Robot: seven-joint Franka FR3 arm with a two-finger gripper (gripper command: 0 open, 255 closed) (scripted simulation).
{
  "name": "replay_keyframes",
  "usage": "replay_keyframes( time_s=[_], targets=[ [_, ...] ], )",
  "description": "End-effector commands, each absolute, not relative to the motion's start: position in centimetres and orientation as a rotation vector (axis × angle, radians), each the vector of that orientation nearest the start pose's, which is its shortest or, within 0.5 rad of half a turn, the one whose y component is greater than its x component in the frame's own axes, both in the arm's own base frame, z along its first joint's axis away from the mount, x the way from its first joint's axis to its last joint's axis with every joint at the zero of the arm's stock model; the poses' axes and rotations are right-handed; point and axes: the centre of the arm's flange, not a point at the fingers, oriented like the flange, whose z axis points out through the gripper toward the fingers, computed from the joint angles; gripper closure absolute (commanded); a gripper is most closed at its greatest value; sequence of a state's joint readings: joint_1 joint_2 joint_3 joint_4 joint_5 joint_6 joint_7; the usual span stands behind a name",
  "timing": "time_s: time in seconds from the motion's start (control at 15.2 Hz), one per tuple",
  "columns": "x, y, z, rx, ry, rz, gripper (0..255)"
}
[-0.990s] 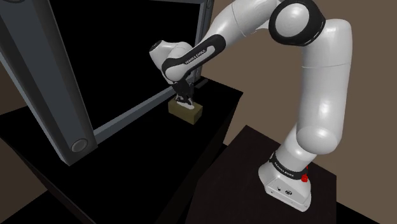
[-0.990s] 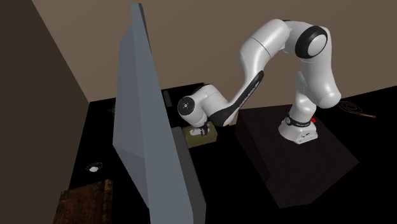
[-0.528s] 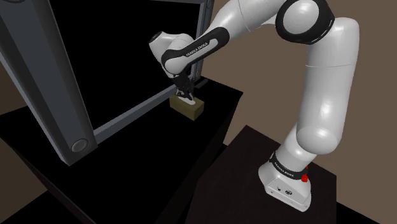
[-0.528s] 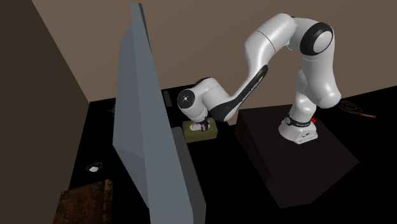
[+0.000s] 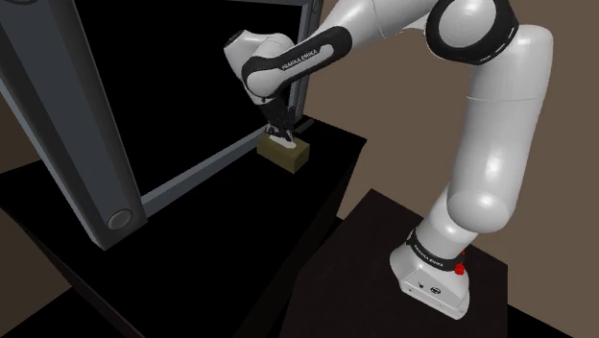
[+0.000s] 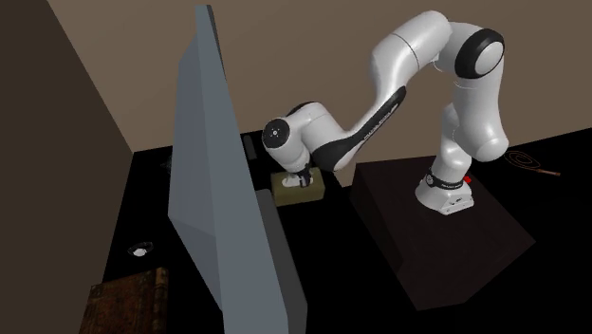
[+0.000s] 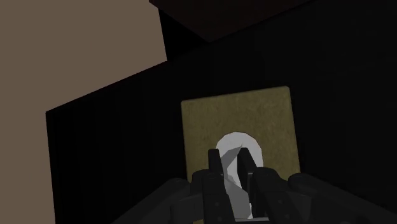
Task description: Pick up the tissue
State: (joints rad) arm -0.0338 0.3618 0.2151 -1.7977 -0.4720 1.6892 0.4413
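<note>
Over black cabinet (image 5: 192, 230), toward shoulder view's left of stand (image 5: 374, 216): gripper (image 5: 278, 137) is pointed straight down, close to grey-framed screen (image 5: 58, 115).
Arm pose: elbow is carried high above stand; forearm is sloped down to the far side.
Pincer: closed on white tissue (image 7: 238, 143), which is clamped between fingers (image 7: 216, 175).
Tissue location: at top slot of olive tissue box (image 5: 291, 154).
Change vs 1.0 s ago: gripper and tissue box are raised together; elbow is raised.
Count: 1 arm, 1 gripper, 1 tissue box, 1 tissue, 1 screen.

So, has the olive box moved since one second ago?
Yes. In the shoulder view the olive box has risen along the grey screen frame, with the pincer holding its tissue.
</note>
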Motion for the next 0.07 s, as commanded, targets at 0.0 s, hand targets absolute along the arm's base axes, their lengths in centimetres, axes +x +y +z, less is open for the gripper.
replay_keyframes(
  time_s=[0.0],
  targets=[
    [58.84,5.57,33.26,-3.579,0.158,0.578,255]
  ],
)
